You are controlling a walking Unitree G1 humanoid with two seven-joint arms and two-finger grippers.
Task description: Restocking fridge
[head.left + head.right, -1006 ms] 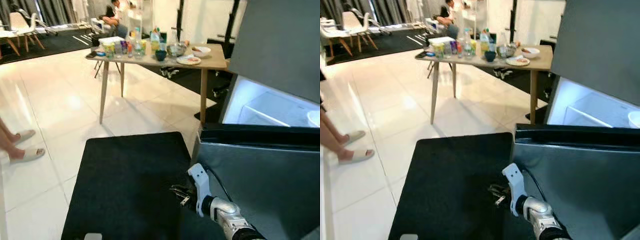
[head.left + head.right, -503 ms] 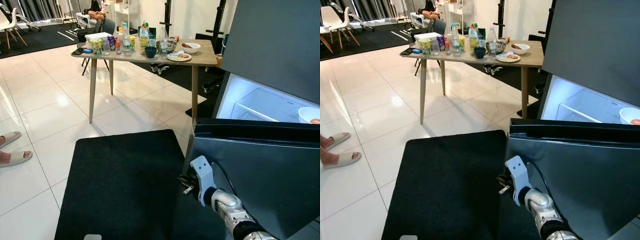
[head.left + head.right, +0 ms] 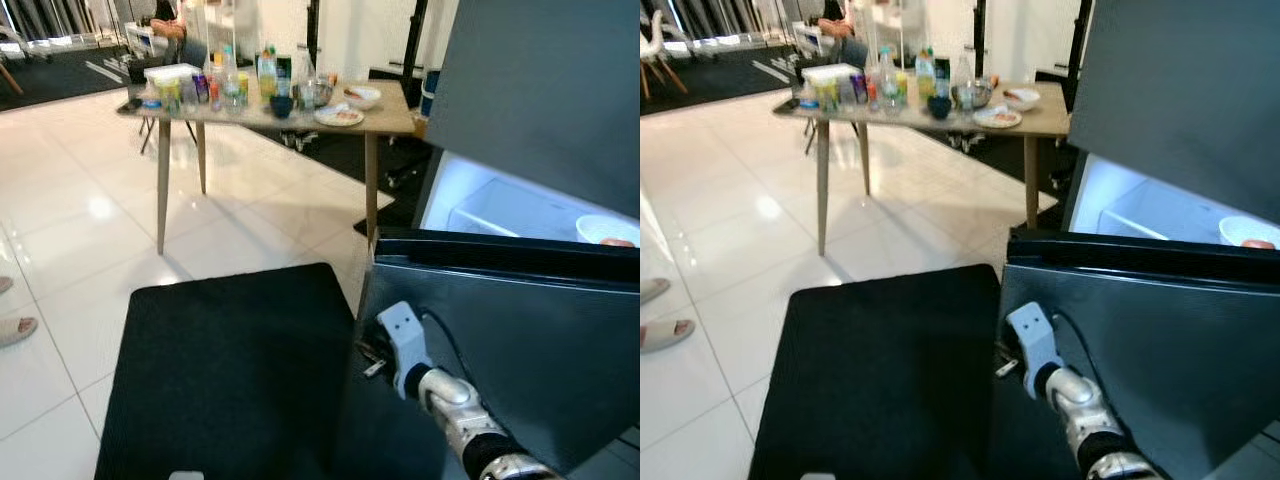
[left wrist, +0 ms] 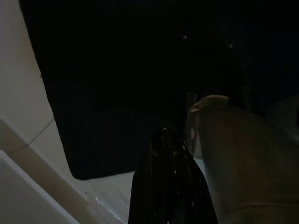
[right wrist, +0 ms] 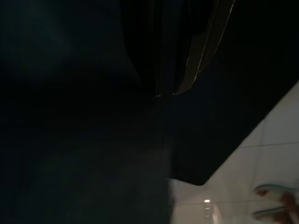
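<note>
A dark fridge [image 3: 540,90] stands with its lower door [image 3: 510,350] swung out, the lit compartment holding a white bowl [image 3: 605,229] at 3 o'clock. The right gripper [image 3: 370,355] reaches to the door's outer edge, over a black mat [image 3: 230,370]; whether its fingers grasp anything cannot be told. At 11 o'clock a wooden table [image 3: 385,118] carries bottles, jars and a plate. The left gripper [image 4: 168,154] hangs in shade, fingers seemingly pressed together. A sandalled foot [image 3: 662,333] is cut off at 9 o'clock
</note>
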